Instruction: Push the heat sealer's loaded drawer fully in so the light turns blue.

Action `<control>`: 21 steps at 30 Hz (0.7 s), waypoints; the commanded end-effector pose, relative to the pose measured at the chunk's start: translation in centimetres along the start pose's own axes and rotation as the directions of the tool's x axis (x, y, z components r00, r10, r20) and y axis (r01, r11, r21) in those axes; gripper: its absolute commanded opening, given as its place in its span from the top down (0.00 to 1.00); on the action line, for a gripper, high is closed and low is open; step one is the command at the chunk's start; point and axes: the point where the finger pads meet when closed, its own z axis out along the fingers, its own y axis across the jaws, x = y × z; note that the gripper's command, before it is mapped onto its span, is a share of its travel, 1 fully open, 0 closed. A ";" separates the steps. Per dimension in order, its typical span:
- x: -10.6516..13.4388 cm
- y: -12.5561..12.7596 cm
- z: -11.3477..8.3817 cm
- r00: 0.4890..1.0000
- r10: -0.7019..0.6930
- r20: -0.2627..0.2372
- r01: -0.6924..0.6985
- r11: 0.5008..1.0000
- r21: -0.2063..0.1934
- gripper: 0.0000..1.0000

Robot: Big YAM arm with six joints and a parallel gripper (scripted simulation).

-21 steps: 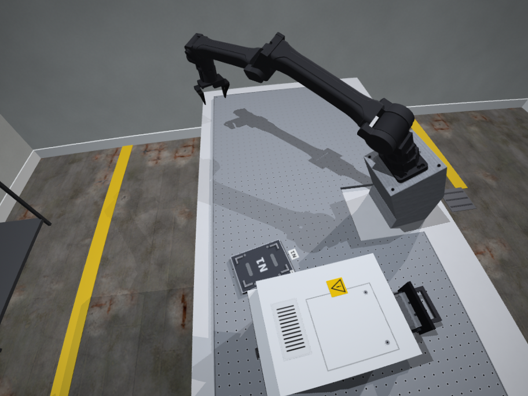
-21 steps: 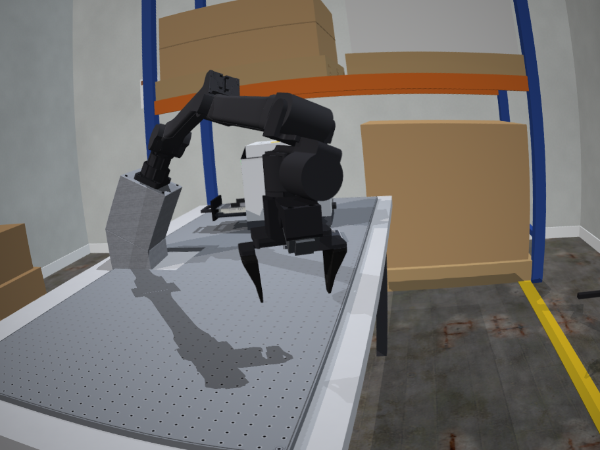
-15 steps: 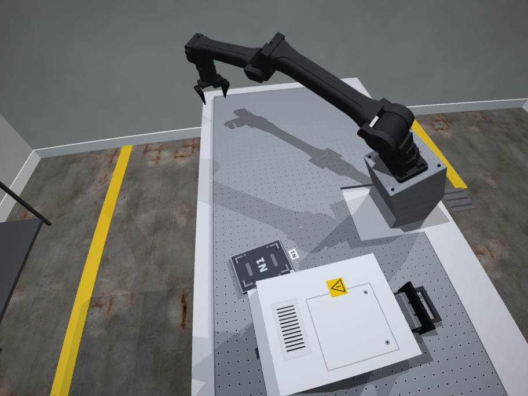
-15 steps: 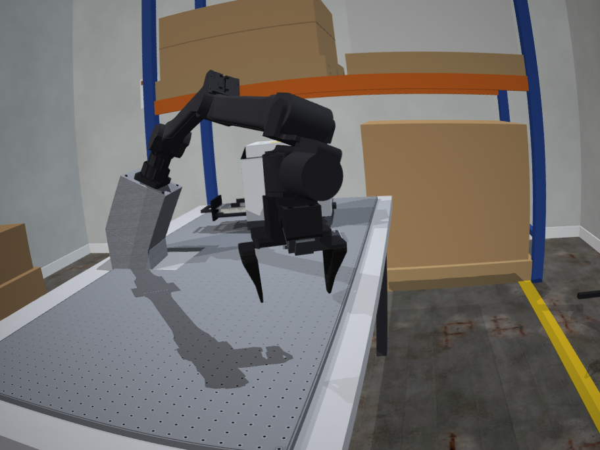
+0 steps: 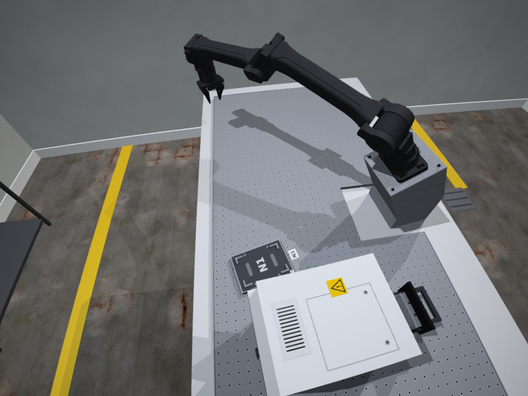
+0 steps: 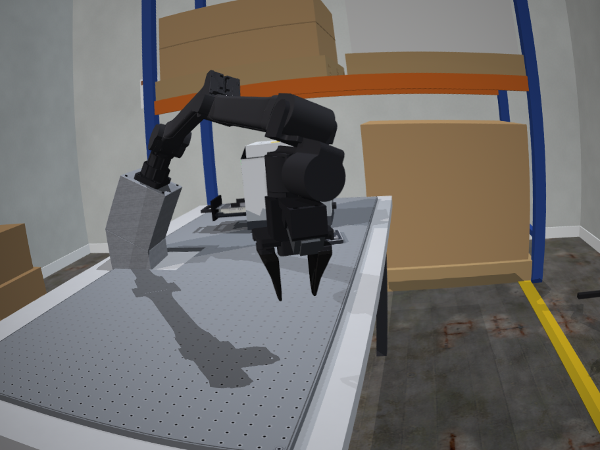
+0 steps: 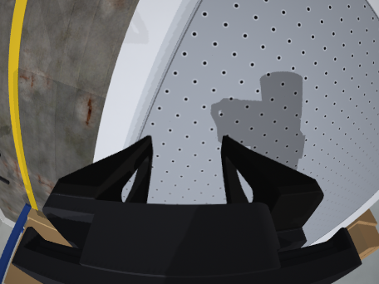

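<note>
Jaws parted, nothing between, gripper (image 5: 214, 101) (image 6: 297, 296) (image 7: 187, 143) above tabletop's far end. Drawer (image 5: 415, 307) (image 6: 231, 209) sticking out of heat sealer (image 5: 341, 323) (image 6: 254, 189), well apart from gripper; sheet probably aboard, too small to confirm.

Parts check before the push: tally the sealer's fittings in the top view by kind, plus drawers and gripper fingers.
Warning label: 1
Vent grille: 1
Outlined panel: 1
Panel screws: 2
Drawer, sticking out: 1
Fingers: 2
Total: 8
</note>
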 end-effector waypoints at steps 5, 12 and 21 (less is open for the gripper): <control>1.6 5.2 -1.6 0.999 -0.052 0.002 0.052 0.999 -0.005 0.55; 2.0 6.6 0.8 0.990 -0.136 -0.022 0.136 0.991 -0.002 0.55; 3.6 9.9 0.0 0.991 -0.135 -0.008 0.135 0.991 -0.006 0.55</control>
